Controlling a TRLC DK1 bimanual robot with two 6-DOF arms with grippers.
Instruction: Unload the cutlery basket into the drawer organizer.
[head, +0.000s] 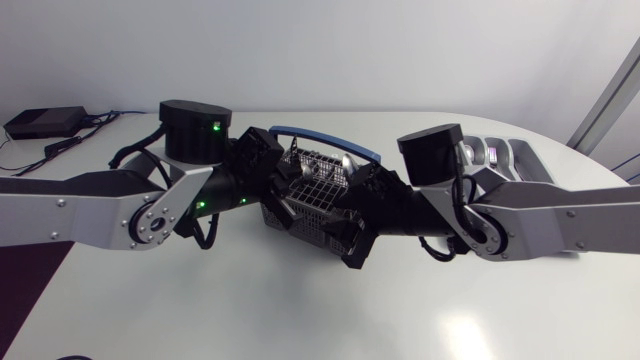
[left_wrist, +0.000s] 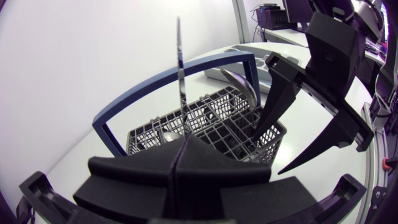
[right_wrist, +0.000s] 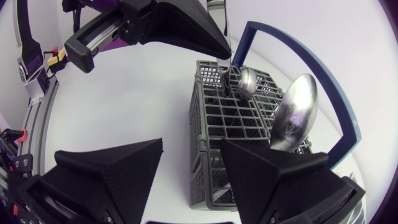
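Observation:
A grey wire cutlery basket (head: 315, 195) with a blue handle (head: 325, 135) stands mid-table. My left gripper (left_wrist: 180, 140) is above it, shut on a thin metal knife (left_wrist: 180, 74) that stands upright, seen edge-on. My right gripper (right_wrist: 191, 144) is open astride the basket's near wall (right_wrist: 198, 155), one finger over the compartments and one outside. A large spoon (right_wrist: 295, 118) and a smaller spoon (right_wrist: 247, 84) stand in the basket. The grey drawer organizer (head: 500, 155) lies at the back right, behind my right arm.
A black box (head: 45, 122) with cables sits at the table's back left corner. The white table's (head: 300, 310) front edge curves off at the lower left.

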